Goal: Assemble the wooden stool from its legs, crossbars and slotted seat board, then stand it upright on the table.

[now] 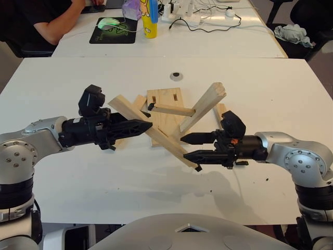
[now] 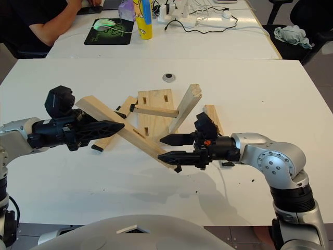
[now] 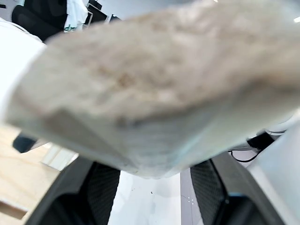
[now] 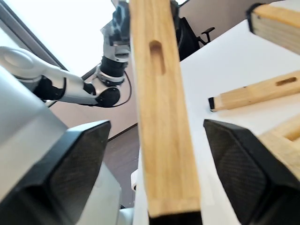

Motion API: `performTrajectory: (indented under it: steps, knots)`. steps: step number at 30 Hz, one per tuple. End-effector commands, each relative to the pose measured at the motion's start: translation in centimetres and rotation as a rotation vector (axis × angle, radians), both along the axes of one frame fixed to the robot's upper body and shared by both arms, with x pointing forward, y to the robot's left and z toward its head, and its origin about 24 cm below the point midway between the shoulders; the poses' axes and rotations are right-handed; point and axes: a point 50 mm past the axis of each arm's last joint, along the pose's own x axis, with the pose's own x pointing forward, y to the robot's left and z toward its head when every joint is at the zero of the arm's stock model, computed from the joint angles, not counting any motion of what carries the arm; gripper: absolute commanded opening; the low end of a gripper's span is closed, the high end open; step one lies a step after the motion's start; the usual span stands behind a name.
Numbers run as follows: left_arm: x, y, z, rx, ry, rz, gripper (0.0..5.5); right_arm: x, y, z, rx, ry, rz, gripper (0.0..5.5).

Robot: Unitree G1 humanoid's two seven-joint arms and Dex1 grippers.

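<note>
My left gripper has its fingers clamped on the long pale wooden leg. The leg slants from ten o'clock to five o'clock across the flat slotted plywood seat board at mid white worktop. My right gripper sits at the leg's five o'clock end, its fingers apart on either side of it. A second thick wooden leg leans at two o'clock, and a slim black-tipped wooden crossbar meets it.

The long pale wooden leg has smooth sides and a rough, fibrous sawn end. The white table top looks matt and smooth.
</note>
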Motion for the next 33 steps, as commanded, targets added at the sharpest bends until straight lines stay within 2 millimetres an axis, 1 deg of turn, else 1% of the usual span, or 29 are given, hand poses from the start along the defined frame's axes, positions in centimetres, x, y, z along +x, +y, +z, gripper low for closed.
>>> performTrajectory:
  steps: [1,4,7,11,13,15,18,19,21,23,25,28,31,33]
  knots:
    - [-0.3,1.8,0.0,0.078,-0.016,0.053,2.07,-0.1,-2.7,-2.6,-0.169,0.013,-0.128,3.82]
    - [-0.4,3.5,0.1,0.121,-0.019,0.1,2.07,0.0,-3.0,-4.7,-0.277,-0.037,-0.175,3.82]
    - [-0.1,4.8,0.6,0.147,-0.04,0.148,2.07,-0.1,-1.7,-6.0,-0.281,-0.063,-0.176,3.82]
    - [0.4,6.1,1.6,0.155,-0.079,0.206,2.07,-0.7,0.9,-8.0,-0.282,-0.074,-0.149,3.19]
    - [0.4,6.7,1.7,0.17,-0.077,0.227,2.07,-1.2,2.4,-8.4,-0.252,-0.065,-0.131,2.88]
    - [0.4,7.2,1.5,0.185,-0.073,0.249,2.07,-1.2,3.3,-8.9,-0.257,-0.071,-0.14,2.51]
    - [0.4,8.1,1.4,0.202,-0.079,0.297,2.07,-0.2,4.0,-10.1,-0.329,-0.1,-0.209,2.08]
    - [0.7,8.6,1.5,0.204,-0.093,0.336,2.07,0.5,4.2,-10.4,-0.342,-0.104,-0.252,1.92]
    - [1.6,9.2,2.0,0.184,-0.126,0.384,2.07,1.1,4.6,-10.7,-0.36,-0.12,-0.281,1.62]
    - [2.4,9.5,2.7,0.183,-0.165,0.405,2.07,1.4,4.7,-10.9,-0.385,-0.137,-0.302,1.37]
    - [2.9,9.8,3.4,0.189,-0.203,0.43,2.07,1.6,4.4,-11.1,-0.409,-0.148,-0.322,1.0]
    - [3.6,9.7,3.7,0.194,-0.246,0.443,2.07,1.9,3.3,-11.6,-0.493,-0.147,-0.374,0.59]
    - [3.9,9.2,3.8,0.219,-0.273,0.422,2.07,2.4,1.9,-11.8,-0.544,-0.142,-0.45,0.12]
    - [3.9,8.7,3.5,0.251,-0.289,0.415,2.07,3.0,1.0,-11.8,-0.567,-0.147,-0.52,0.0]
